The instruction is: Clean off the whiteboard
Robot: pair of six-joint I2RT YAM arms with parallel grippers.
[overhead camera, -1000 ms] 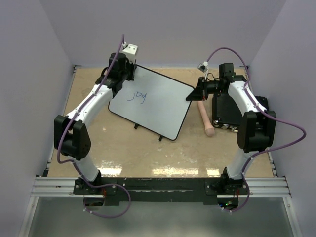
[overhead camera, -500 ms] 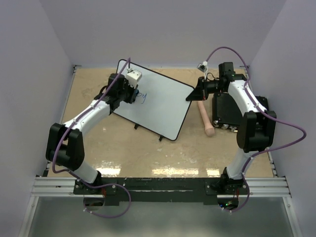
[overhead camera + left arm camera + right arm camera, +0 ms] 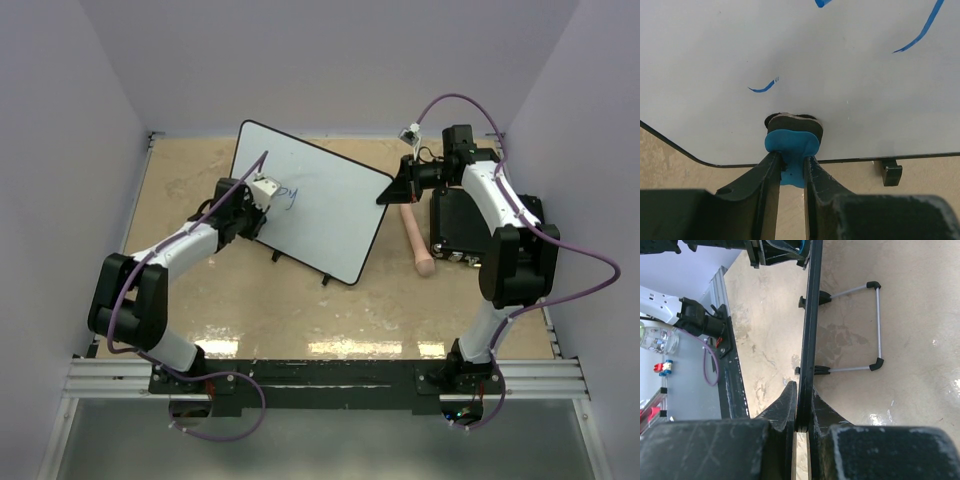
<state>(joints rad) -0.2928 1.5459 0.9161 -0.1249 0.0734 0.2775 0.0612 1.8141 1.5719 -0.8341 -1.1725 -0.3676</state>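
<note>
Whiteboard [image 3: 330, 215], clamped by right gripper [image 3: 802, 402], has been swept by left gripper's [image 3: 791, 164] clenched eraser [image 3: 792, 132]; some blue writing [image 3: 288, 197] remains.

Large white whiteboard [image 3: 320, 215], thin black rim, rounded corners. Propped tilted on wire stand, skewed mid-tabletop [image 3: 200, 290]. Blue handwriting [image 3: 287, 196] in fragments slightly left of middle.
</note>
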